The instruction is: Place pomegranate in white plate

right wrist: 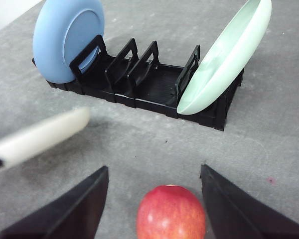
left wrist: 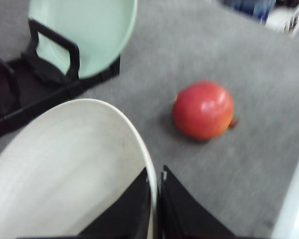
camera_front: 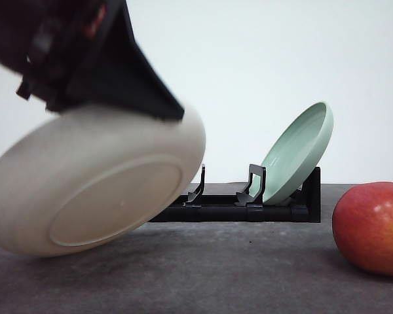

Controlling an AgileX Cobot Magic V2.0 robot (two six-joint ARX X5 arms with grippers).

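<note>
Left gripper (left wrist: 156, 199): jaws clamped on the rim of the white plate (left wrist: 65, 164), one finger on each face of the rim. The plate hangs steeply tilted, underside toward the front camera, its low edge near the grey table (camera_front: 216, 268); contact with the table cannot be confirmed.

Right gripper (right wrist: 154, 199): jaws wide apart, empty, one on each side of the pomegranate (right wrist: 170, 211), which sits between them and clear of both. In the front view the fruit rests on the table at the right edge, well apart from the plate.

Behind: a black dish rack (right wrist: 139, 84) holding a pale green plate (right wrist: 224, 59) at one end and a blue plate (right wrist: 67, 37) at the other.

Judgement: the step in hand is setting the white plate flat. To do it well, level the plate before release, land it on open table short of the rack and clear of the fruit, and open the jaws only once the base is fully seated. The right arm should delay closing until the plate is down.
</note>
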